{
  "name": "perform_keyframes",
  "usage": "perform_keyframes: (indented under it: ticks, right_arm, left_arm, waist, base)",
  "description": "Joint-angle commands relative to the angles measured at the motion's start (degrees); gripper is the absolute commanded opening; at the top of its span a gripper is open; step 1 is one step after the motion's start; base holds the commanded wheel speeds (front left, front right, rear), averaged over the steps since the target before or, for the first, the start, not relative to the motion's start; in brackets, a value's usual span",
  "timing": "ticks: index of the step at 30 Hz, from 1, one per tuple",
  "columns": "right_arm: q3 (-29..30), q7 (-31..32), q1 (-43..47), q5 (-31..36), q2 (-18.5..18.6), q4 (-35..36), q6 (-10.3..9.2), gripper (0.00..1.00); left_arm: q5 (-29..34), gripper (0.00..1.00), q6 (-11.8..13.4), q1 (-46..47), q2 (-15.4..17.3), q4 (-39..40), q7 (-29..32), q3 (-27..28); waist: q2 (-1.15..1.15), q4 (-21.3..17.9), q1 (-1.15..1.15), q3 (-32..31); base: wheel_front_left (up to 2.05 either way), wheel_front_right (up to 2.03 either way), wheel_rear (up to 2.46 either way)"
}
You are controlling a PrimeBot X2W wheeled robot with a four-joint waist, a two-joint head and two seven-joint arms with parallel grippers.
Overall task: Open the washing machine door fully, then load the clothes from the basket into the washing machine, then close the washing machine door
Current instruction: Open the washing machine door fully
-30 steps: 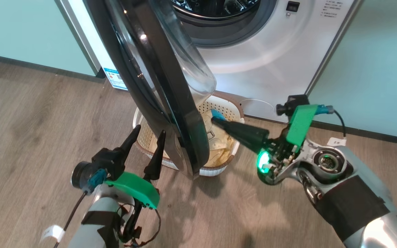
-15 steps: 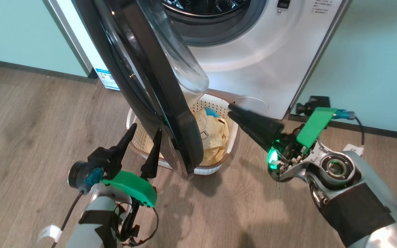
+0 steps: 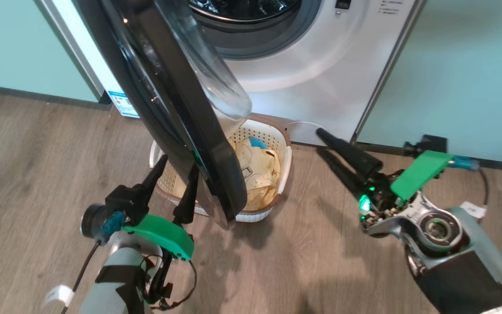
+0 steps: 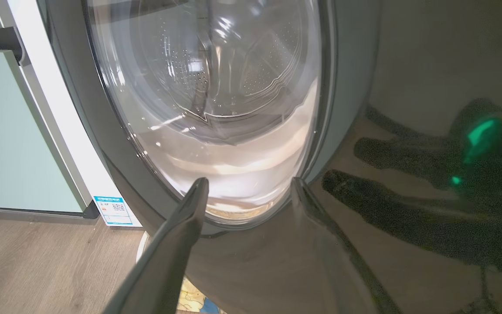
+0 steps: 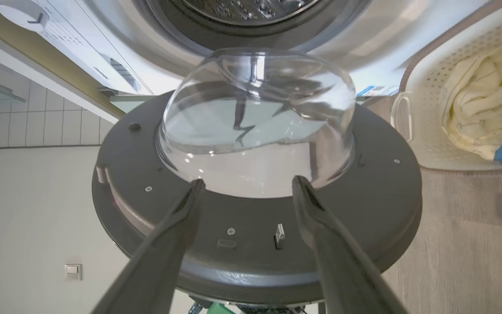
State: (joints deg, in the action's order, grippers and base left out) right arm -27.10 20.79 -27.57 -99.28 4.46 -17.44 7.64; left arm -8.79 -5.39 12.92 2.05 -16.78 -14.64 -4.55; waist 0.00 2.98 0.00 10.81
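1. Labels first: there's a blue-edged sticker (image 3: 122, 104) low on the left corner of the washing machine (image 3: 320, 74), and a few lines of small print (image 3: 389, 6) at the top right of its front. Both are too tiny to read. No brand name I can make out.
2. The washing machine door (image 3: 181, 109) is partway open and hinged on the left. From the head camera it's nearly edge-on, running from upper left down to the middle. The glass bowl bulges to the right, toward the drum opening, and the glossy black face looks left.
3. The basket (image 3: 286, 162) sits on the wood floor (image 3: 37, 174) right in front of the washer, under the door's lower edge. The door hides a good chunk of it, so I can't call its long axis.
4. The clothes (image 3: 255, 170) are all in the basket, a crumpled pale yellow pile with a blue patch at the far end.
5. The left gripper (image 3: 179, 162) has its jaws apart with nothing in them. It points up at the door's outer face, very close, but I can't tell if it touches.
6. The right gripper (image 3: 320, 140) also has its jaws apart and empty. It's above the floor just right of the basket, aimed at the door's grey inner side, clear of it.
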Motion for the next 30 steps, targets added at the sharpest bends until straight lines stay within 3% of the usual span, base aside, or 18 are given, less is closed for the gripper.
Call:
perform_keyframes:
  ticks: [1,8,19,24,27,30]
  right_arm:
    - [0.36,-1.07,-0.39,1.52,0.42,2.51,-0.15,1.00]
    - [3.49,-8.08,2.11,8.82,4.18,5.00,-0.15,1.00]
    - [4.94,-27.03,6.57,25.78,11.14,6.35,-0.15,1.00]
    - [5.42,-34.48,8.42,37.89,13.94,5.16,-0.15,1.00]
    - [8.55,-35.62,10.15,47.11,13.57,5.02,-0.15,1.00]
    - [14.37,-35.75,13.02,57.37,10.96,7.44,-0.15,1.00]
  left_arm:
    - [0.60,1.00,-0.06,0.93,0.83,2.09,-0.36,2.23]
    - [1.01,1.00,-0.20,0.65,0.83,2.26,-0.36,2.98]
    - [1.47,1.00,-0.42,-0.30,0.83,2.32,-0.36,4.24]
    - [1.57,1.00,-0.47,-1.10,0.83,2.39,-0.36,4.85]
    - [1.64,1.00,-0.49,-1.58,0.83,2.49,-0.36,5.20]
    - [1.78,1.00,-0.53,-2.01,0.83,2.58,-0.36,5.59]
  waist:
    - [0.00,-0.36,0.00,-0.04]
    - [0.00,-1.58,0.00,0.00]
    - [0.00,-2.98,0.00,-0.93]
    - [0.00,-3.47,0.00,-1.71]
    - [0.00,-3.66,0.00,-2.07]
    - [0.00,-3.84,0.00,-2.32]
  base:
    - [0.00,0.00,0.00]
    - [0.00,0.00,0.00]
    - [0.00,0.00,0.00]
    - [0.00,0.00,0.00]
    - [0.00,0.00,0.00]
    - [0.00,0.00,0.00]
